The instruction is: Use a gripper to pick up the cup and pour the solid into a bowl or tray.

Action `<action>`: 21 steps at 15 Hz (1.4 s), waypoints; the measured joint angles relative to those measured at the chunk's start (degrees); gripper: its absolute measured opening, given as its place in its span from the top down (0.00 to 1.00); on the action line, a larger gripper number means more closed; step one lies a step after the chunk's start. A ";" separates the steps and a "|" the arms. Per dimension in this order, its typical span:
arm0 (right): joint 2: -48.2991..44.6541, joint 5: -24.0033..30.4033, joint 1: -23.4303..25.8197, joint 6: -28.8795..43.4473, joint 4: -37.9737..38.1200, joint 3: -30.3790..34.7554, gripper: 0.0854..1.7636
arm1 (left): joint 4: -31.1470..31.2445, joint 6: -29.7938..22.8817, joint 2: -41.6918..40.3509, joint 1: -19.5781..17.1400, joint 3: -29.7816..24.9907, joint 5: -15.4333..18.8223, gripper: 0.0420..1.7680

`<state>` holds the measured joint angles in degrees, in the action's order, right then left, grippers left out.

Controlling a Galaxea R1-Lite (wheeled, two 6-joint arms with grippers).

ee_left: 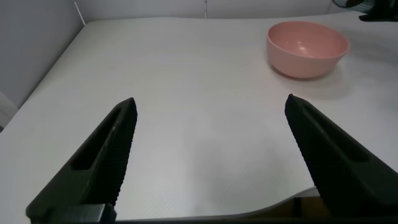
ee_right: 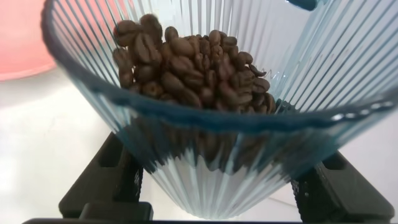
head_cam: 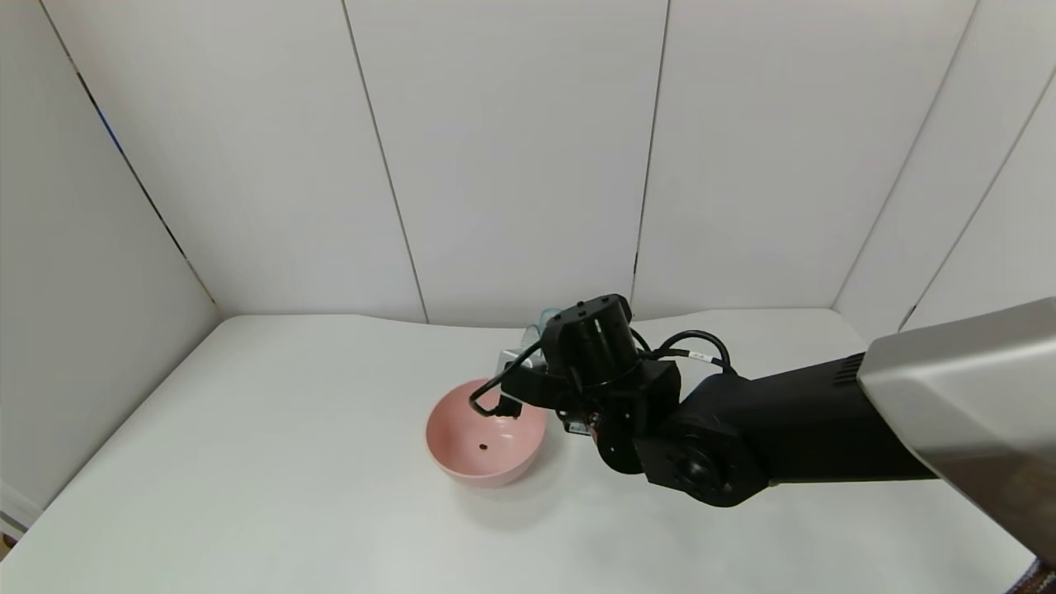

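My right gripper [head_cam: 535,363] is shut on the ribbed blue-grey cup [head_cam: 544,318] and holds it tilted above the far right rim of the pink bowl [head_cam: 485,441]. In the right wrist view the cup [ee_right: 205,180] sits between the black fingers [ee_right: 115,171], and a heap of brown pellets [ee_right: 186,62] lies inside near the rim. The bowl's edge shows behind the cup in that view [ee_right: 18,37]. One dark pellet [head_cam: 482,446] lies in the bowl. My left gripper [ee_left: 211,130] is open and empty, well above the table's near left part, far from the bowl [ee_left: 306,46].
The white table [head_cam: 247,462] is walled by white panels [head_cam: 495,148] at the back and on both sides. My right arm [head_cam: 784,429] reaches in from the right across the table. The table's near edge [ee_left: 273,202] shows in the left wrist view.
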<state>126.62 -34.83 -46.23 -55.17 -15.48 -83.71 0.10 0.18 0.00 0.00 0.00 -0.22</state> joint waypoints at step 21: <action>2.43 -5.52 -1.56 -15.54 0.29 -2.06 0.26 | -0.02 0.00 0.00 0.00 0.00 -0.02 0.03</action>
<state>129.05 -40.35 -47.79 -70.72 -15.19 -85.77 0.07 0.18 0.00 0.00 0.00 -0.24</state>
